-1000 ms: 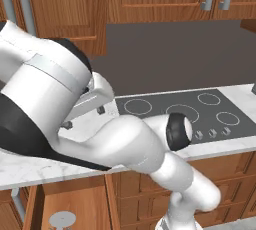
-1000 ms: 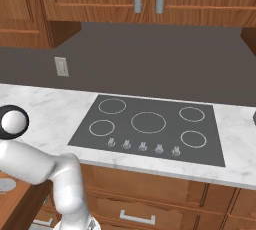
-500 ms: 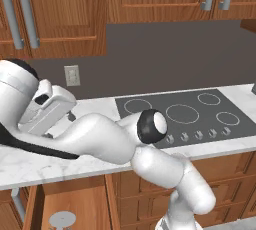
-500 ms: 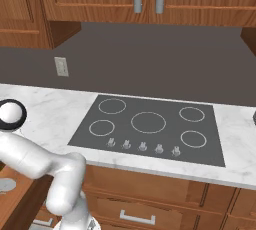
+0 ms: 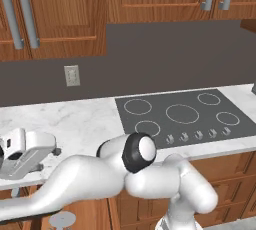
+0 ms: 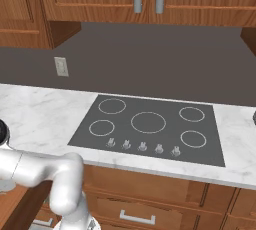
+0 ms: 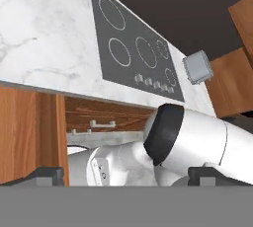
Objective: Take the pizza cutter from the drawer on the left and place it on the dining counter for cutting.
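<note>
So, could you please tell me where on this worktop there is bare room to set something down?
The marble worktop lies bare from the cooktop's left edge back to the wall under the outlet. A narrower bare strip runs right of the cooktop. The cooktop itself carries nothing, though knobs line its front. The robot's arm crowds the front left edge.

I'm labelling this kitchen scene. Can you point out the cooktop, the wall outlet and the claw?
cooktop (image 6: 147,130): right base view, bare glass below the centre ring.
wall outlet (image 5: 72,75): left base view, middle of its plate.
claw (image 7: 126,176): hand view, midway between the two fingertips.
</note>
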Controlling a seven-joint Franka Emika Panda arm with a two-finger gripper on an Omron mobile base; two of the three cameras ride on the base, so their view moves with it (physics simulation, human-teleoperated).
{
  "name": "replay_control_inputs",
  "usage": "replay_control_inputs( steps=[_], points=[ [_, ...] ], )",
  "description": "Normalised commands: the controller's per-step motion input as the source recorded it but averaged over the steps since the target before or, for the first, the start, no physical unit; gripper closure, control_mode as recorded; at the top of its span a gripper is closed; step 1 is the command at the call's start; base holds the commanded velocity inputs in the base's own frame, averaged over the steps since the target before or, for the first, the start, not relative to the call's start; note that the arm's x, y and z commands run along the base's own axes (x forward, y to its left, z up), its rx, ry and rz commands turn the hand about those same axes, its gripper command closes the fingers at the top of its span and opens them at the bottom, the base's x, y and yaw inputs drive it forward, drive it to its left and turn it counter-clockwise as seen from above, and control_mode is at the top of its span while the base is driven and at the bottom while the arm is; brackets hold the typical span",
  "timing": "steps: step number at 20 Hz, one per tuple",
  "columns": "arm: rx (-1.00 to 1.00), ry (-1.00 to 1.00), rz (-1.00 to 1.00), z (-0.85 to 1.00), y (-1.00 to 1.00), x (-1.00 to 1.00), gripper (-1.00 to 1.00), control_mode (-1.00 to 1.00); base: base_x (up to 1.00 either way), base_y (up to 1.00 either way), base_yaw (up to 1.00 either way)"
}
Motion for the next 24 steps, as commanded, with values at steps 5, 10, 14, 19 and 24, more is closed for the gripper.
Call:
replay_control_inputs(
  steps=[5,10,14,19,24],
  points=[
    [0.14,-0.34,-0.25,-0.71,-0.1,-0.73,-1.0,-1.0,0.0,0.0,0.0],
    [0.29,-0.12,-0.23,-0.71,-0.17,-0.33,-1.0,-1.0,0.0,0.0,0.0],
    [0.37,-0.16,-0.05,-1.0,-0.16,-0.18,-1.0,-1.0,0.0,0.0,0.0],
    [0.55,-0.05,0.04,-0.39,-0.52,0.15,-1.0,-1.0,0.0,0.0,0.0],
    [0.42,0.01,0.09,-0.28,-0.27,0.45,-1.0,-1.0,0.0,0.0,0.0]
  ],
)
